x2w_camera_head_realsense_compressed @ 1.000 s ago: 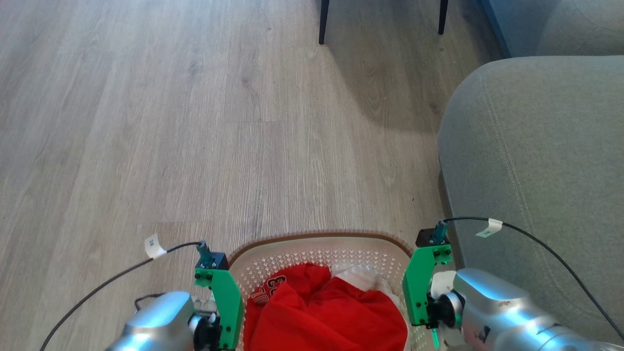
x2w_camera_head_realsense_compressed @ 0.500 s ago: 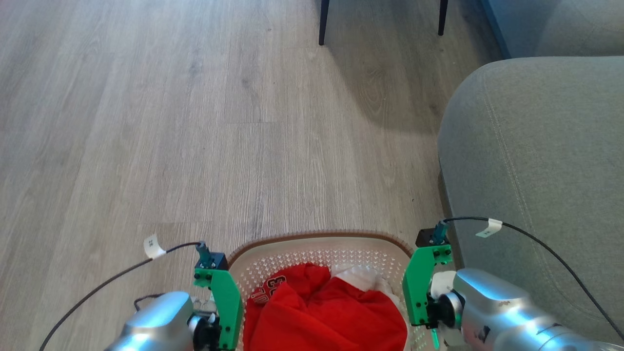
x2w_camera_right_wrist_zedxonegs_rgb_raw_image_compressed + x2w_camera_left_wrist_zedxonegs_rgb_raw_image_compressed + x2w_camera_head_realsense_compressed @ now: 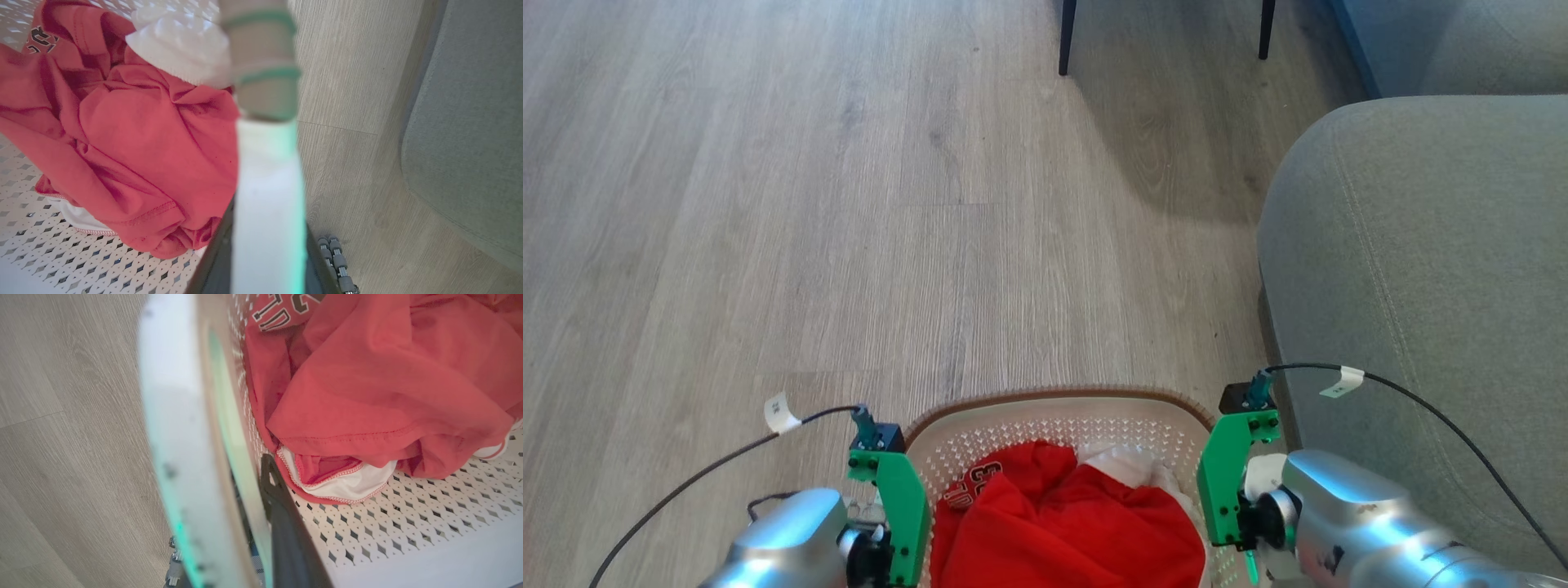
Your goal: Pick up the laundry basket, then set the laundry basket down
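Note:
The laundry basket [image 3: 1054, 398], cream-white and perforated with a brown rim, sits at the bottom of the head view between both arms, with red-and-white clothes [image 3: 1070, 523] piled inside. My left gripper [image 3: 894, 523] is at its left side and is shut on the white side handle [image 3: 175, 437], one dark finger [image 3: 286, 522] reaching inside the wall. My right gripper [image 3: 1225, 490] is at the right side, clamped on the other white handle [image 3: 269, 183], with a dark finger [image 3: 216, 261] beside it. The fingertips are hidden behind the handles.
A grey sofa [image 3: 1421, 286] stands close on the right, its arm almost beside my right forearm. Two dark chair legs [image 3: 1066, 37] stand on the wooden floor [image 3: 849, 245] far ahead. Small grey rollers [image 3: 339, 265] of my base show below the basket.

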Controlling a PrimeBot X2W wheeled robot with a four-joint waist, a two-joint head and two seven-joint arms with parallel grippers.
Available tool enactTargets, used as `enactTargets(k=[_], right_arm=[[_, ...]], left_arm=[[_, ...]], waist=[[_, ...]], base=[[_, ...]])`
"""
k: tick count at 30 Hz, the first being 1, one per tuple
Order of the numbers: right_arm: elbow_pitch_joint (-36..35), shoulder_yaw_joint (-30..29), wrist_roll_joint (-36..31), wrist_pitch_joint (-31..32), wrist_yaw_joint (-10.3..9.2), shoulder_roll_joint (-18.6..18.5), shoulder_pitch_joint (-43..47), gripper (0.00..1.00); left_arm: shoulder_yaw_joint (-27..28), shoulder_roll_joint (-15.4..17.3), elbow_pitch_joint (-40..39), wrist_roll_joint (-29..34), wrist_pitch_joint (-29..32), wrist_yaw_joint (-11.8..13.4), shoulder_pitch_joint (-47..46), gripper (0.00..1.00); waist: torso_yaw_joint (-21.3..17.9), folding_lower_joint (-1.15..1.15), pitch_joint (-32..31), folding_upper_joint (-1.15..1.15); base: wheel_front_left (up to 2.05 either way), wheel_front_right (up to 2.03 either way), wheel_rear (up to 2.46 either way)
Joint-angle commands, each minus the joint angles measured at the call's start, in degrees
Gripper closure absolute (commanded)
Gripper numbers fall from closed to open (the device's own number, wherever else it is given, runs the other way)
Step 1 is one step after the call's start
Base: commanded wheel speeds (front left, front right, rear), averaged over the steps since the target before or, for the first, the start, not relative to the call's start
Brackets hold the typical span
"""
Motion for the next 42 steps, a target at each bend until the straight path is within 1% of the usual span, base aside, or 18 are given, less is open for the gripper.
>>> enactTargets(k=[1,17,25,29,33,42], right_arm=[[-2.3,0.8,-0.4,0.0,0.95,1.9,-0.3,1.0],[-2.1,0.8,-0.6,-0.2,0.95,1.9,-0.1,1.0],[-2.1,0.8,-0.8,-0.6,0.95,1.9,-0.3,1.0],[-2.5,0.8,-0.9,-1.8,0.95,1.9,-0.9,1.0],[-3.2,0.8,-1.5,-3.8,0.95,1.1,-2.2,1.0],[-4.0,0.6,-1.6,-8.5,0.95,-1.3,-5.6,1.0]], left_arm=[[0.5,0.6,-1.1,0.4,-0.5,-0.4,-3.3,1.0],[0.4,0.3,-0.9,0.4,-0.5,-0.4,-3.4,1.0],[0.4,0.2,-0.8,0.8,-0.8,-0.4,-3.5,1.0],[0.4,-0.4,0.0,1.5,-2.2,-0.4,-4.3,1.0],[0.4,-1.3,1.0,2.5,-4.6,-0.4,-5.3,1.0],[0.4,-3.2,3.7,4.5,-10.0,-0.3,-9.4,1.0]], waist=[[-0.1,0.0,0.1,0.0],[-0.4,0.0,0.7,0.0],[-0.4,0.0,2.0,0.0],[-0.3,0.0,4.1,0.0],[-0.3,0.0,7.3,0.0],[-0.5,0.0,17.0,0.0]], base=[[0.0,0.0,0.0],[0.0,0.0,0.0],[0.0,0.0,0.0],[0.0,0.0,0.0],[0.0,0.0,0.0],[0.0,0.0,0.0]])
